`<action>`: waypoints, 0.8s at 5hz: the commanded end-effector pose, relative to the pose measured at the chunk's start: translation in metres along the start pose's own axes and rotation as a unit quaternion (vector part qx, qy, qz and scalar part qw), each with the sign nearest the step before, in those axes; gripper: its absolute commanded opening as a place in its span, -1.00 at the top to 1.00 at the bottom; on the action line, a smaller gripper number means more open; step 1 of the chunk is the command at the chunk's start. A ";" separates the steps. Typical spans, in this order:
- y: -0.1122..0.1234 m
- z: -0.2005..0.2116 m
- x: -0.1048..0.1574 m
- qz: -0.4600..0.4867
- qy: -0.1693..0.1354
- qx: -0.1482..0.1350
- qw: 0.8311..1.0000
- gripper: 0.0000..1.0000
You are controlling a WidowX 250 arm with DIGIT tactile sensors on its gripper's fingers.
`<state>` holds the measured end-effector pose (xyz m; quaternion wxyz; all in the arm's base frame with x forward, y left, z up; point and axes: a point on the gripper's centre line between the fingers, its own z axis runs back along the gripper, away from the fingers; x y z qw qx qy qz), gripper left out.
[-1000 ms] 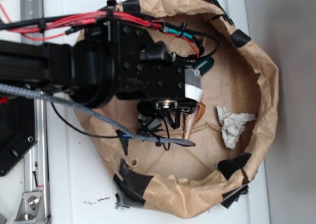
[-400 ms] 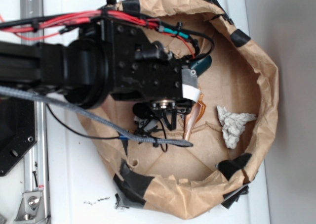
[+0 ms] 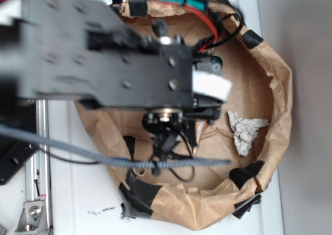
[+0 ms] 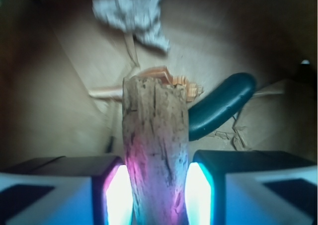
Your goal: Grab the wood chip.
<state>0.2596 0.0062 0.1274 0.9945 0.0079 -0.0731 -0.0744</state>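
Wrist view shows my gripper [image 4: 156, 185] clamped on the wood chip [image 4: 155, 150], which stands upright between the lit pads above the shell [image 4: 169, 79] and dark stone [image 4: 221, 106], so I judge the grab made and next want a steady lift.

Wood chip [image 4: 155, 150], rough grey-brown grain, jagged top, upright, pinched between lit pads
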 end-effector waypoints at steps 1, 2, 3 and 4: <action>-0.012 0.022 -0.005 0.062 0.063 0.069 0.994 1.00; -0.019 0.030 -0.011 0.179 0.041 0.093 0.979 1.00; -0.015 0.028 -0.012 0.240 0.019 0.070 0.968 1.00; -0.013 0.024 -0.014 0.252 0.016 0.067 0.965 1.00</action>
